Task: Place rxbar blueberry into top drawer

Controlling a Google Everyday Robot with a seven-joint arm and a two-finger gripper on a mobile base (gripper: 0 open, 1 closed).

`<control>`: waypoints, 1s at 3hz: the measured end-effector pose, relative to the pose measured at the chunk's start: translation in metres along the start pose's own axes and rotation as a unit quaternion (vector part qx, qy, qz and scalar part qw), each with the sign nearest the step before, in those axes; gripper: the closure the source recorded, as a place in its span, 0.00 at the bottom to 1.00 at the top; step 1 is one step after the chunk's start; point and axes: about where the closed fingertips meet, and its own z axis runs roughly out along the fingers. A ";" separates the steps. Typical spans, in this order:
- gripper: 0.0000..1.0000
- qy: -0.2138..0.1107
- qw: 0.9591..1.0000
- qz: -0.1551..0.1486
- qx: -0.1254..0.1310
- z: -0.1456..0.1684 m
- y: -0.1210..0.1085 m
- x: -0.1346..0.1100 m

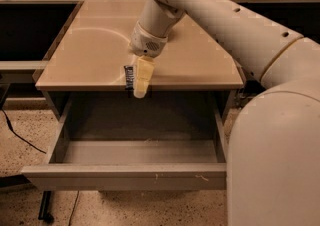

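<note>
The rxbar blueberry (129,76) is a small dark bar with white print, lying flat beside my open gripper (137,80). The gripper hangs from the white arm at the front edge of the tabletop, fingers pointing down, wide open. Only the bar's left edge shows beside the cream finger (142,76). The top drawer (125,175) is pulled open below and in front of the gripper, and its grey inside shows nothing in it. The bar lies above the drawer's back edge.
The beige tabletop (90,52) lies behind the gripper. My large white arm (240,35) fills the right side of the view. A black cable (20,137) lies on the speckled floor at the left. Shelves with clutter stand at the back.
</note>
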 end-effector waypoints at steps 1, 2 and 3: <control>0.00 -0.006 1.000 0.001 0.019 0.004 0.008 0.006; 0.00 -0.010 0.999 0.004 0.036 0.008 0.019 0.015; 0.00 -0.011 0.999 0.010 0.045 0.010 0.026 0.022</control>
